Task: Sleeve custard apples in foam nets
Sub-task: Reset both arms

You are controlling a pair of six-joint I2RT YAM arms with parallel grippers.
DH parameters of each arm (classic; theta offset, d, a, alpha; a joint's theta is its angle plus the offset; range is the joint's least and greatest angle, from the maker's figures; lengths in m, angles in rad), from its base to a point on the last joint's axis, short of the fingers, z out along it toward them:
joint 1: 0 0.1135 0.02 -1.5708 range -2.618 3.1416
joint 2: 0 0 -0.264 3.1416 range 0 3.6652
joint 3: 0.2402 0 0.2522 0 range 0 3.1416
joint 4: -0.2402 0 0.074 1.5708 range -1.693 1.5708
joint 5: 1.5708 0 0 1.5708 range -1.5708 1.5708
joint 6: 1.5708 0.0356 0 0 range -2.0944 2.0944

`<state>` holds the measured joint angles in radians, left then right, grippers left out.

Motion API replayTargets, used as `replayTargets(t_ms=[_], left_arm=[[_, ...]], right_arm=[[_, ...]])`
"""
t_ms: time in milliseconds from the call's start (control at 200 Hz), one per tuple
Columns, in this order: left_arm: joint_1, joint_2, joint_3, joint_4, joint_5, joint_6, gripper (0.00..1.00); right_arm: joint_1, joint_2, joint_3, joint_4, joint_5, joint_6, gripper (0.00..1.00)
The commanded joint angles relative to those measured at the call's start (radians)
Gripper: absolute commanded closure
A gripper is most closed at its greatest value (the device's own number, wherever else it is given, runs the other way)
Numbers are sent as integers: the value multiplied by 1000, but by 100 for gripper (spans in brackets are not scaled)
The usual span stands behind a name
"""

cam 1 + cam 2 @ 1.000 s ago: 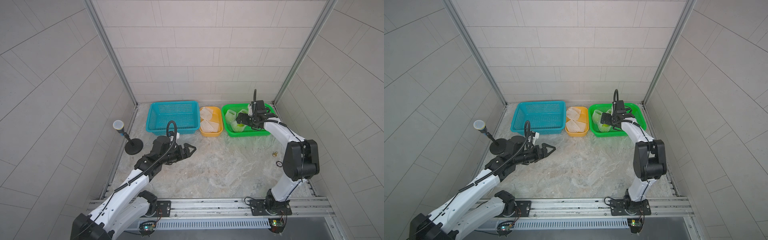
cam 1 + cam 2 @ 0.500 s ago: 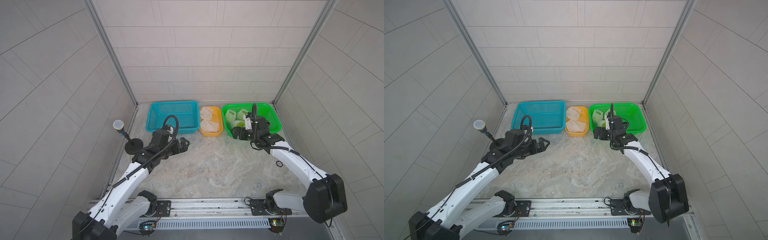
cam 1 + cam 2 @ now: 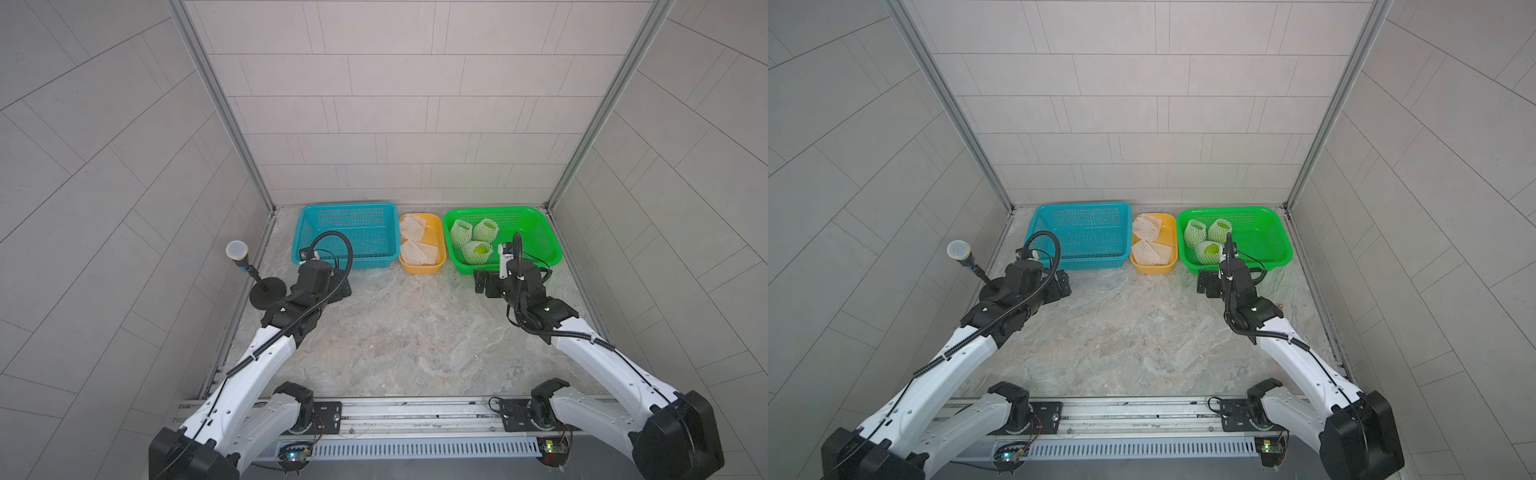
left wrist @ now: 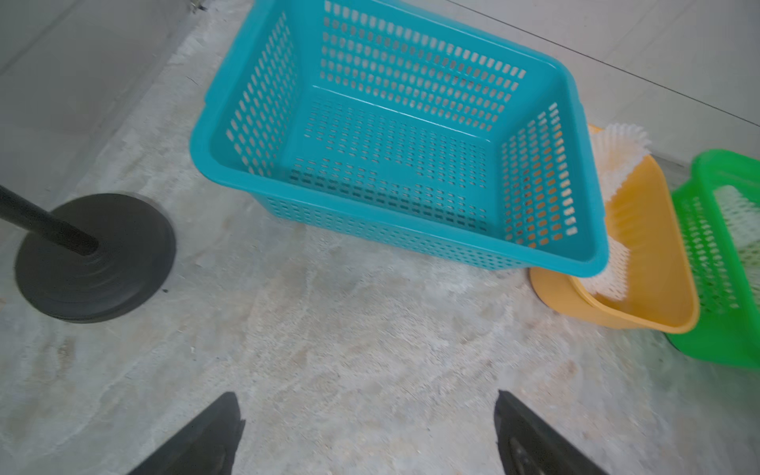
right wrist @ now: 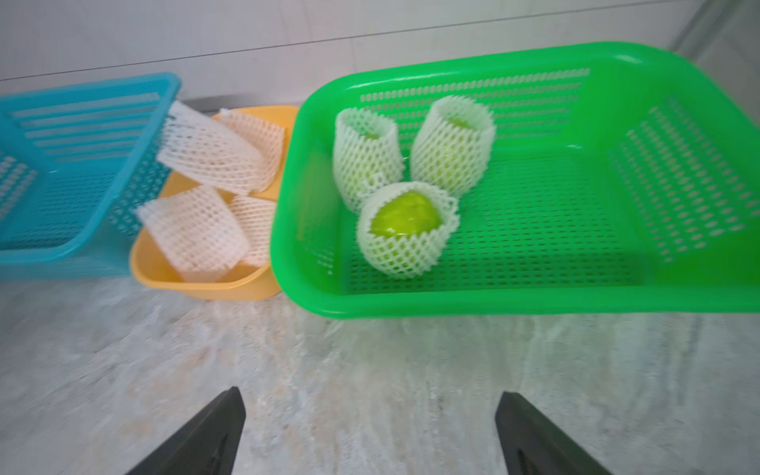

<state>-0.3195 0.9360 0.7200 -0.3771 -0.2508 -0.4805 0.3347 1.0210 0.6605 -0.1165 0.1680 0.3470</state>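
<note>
The left gripper (image 4: pixel 366 413) has its jaws spread wide, and the marbled counter (image 4: pixel 370 329) shows between them. It hangs low just in front of the blue basket (image 4: pixel 411 251), which sits by the counter's back left corner. Just beside the gripper, toward the left edge, a black stand (image 4: pixel 94 259) rests on its round base.

The right gripper (image 5: pixel 368 411) also has its jaws spread wide over bare counter. It sits just in front of the green basket (image 5: pixel 514 306), near that basket's front left corner in both top views.

The three custard apples (image 5: pixel 405 218) lie together in the left half of the green basket, touching one another. Each is sleeved in one of the foam nets (image 5: pixel 366 164). The front fruit is tipped so that its green skin shows through the net's open end; the two behind it stand with the opening upward.

Between the two baskets, a yellow tub (image 5: pixel 214 290) holds several spare nets (image 5: pixel 193 230) in a loose pile. All three containers line the counter's back edge.
</note>
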Motion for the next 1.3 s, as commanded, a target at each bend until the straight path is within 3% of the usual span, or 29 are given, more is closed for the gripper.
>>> replayTargets(t_ms=[0, 130, 285, 370, 520, 821, 981, 1076, 1131, 1196, 1296], left_arm=[[24, -16, -81, 255, -197, 101, 0], [78, 45, -141, 442, -344, 221, 0], [195, 153, -201, 631, -332, 252, 0], [242, 214, -212, 698, -322, 246, 0], [250, 333, -259, 903, -326, 315, 0], [250, 532, -350, 1235, -255, 376, 0], [249, 569, -373, 1319, -184, 408, 0], [248, 590, -387, 1325, -125, 422, 0], [237, 624, -388, 1382, -151, 435, 0], [210, 668, -369, 1423, -200, 469, 0], [188, 665, -359, 1397, -245, 470, 0]], right_arm=[[0, 2, -25, 73, 292, -81, 0], [-16, 15, -102, 194, 458, -151, 0], [-75, 31, -227, 425, 517, -197, 0], [-122, 75, -258, 490, 489, -190, 0], [-148, 173, -310, 645, 516, -208, 0], [-174, 308, -373, 956, 407, -251, 0], [-197, 382, -387, 1075, 234, -347, 0], [-205, 528, -423, 1290, 211, -346, 0], [-189, 630, -438, 1482, 231, -388, 0], [-168, 566, -401, 1313, 318, -363, 0], [-181, 554, -331, 1163, 324, -342, 0]])
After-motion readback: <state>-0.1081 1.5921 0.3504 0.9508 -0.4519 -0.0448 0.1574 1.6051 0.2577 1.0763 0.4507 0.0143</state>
